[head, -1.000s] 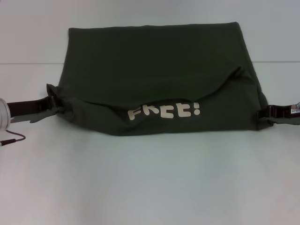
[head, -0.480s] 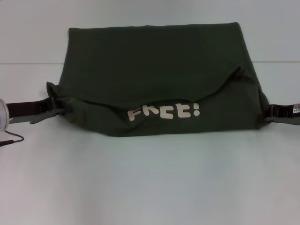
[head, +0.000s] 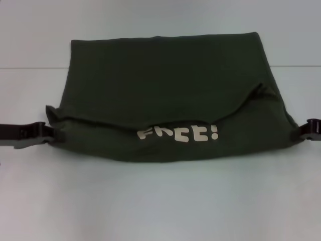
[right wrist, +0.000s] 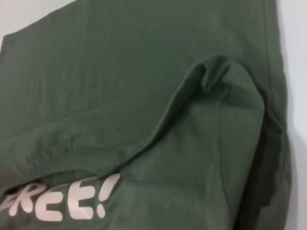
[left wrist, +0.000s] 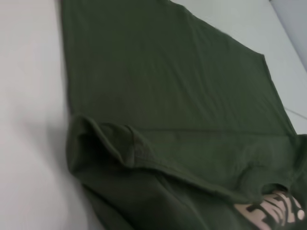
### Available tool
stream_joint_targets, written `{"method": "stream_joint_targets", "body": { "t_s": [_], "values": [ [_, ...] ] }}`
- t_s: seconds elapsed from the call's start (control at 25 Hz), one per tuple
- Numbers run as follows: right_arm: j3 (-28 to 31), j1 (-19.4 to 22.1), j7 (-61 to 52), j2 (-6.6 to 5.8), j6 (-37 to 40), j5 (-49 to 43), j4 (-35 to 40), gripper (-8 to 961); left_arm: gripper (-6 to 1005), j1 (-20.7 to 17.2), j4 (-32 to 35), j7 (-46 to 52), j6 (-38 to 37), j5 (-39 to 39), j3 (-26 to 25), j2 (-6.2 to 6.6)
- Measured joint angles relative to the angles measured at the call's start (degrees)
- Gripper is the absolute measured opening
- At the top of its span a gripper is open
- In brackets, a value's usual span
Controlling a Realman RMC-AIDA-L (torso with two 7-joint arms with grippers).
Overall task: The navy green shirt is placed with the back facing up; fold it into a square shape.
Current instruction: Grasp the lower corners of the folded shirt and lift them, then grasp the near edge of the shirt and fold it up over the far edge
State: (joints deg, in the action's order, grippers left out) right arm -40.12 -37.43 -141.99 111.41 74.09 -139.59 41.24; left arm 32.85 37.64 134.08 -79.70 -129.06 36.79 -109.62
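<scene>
Both my grippers sit farther out to the sides than they did a second ago, and the shirt has grown wider with them. My left gripper [head: 44,132] is low at the left edge of the head view, right against the shirt's near left corner, and my right gripper [head: 307,127] is at the far right edge, touching the near right corner. I think each one has a bit of cloth pinched, because the corners pull out toward them — but I cannot really see the fingers, so I cannot tell if they are tight or loose. The navy green shirt [head: 165,85] lies in the middle of the white table [head: 160,201], spread flat like a wide block. Its far part is plain and smooth. Its near part is folded over, so a strip of the front shows, with cream letters [head: 178,134] on it. A curved fold line runs above the letters and lifts into a small bump [head: 261,93] on the right side. My left wrist view shows the smooth cloth and a rumpled, rolled-up edge [left wrist: 110,148] close to the camera. My right wrist view shows the curved fold, a puffed pocket of cloth [right wrist: 216,76], and the letters "REE!" [right wrist: 62,199].
</scene>
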Motion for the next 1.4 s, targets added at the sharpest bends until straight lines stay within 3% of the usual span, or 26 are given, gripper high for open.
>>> {"method": "stream_joint_targets", "body": {
  "t_s": [0.6, 0.88, 1.08, 1.4],
  "values": [
    [2.03, 1.31, 0.38, -0.68, 2.33, 0.07, 0.51, 31, 25, -1.83, 1.36, 0.88, 1.48, -0.24, -0.46, 0.02],
    [2.15, 3.57, 1.47, -1.85, 15.62, -0.22, 2.51, 31, 24, -2.31, 3.2, -2.05, -12.02, -3.34, -0.6, 0.89],
    [2.1, 6.61, 2.38, -2.07, 24.75, -0.31, 5.76, 31, 23, -3.97, 6.73, -2.19, -22.25, -6.63, -0.64, 0.57],
    [3.44, 10.39, 5.42, -2.18, 32.81, -0.34, 6.48, 31, 24, -6.28, 9.25, -5.48, -33.24, -6.86, -2.59, 0.61]
  ]
}}
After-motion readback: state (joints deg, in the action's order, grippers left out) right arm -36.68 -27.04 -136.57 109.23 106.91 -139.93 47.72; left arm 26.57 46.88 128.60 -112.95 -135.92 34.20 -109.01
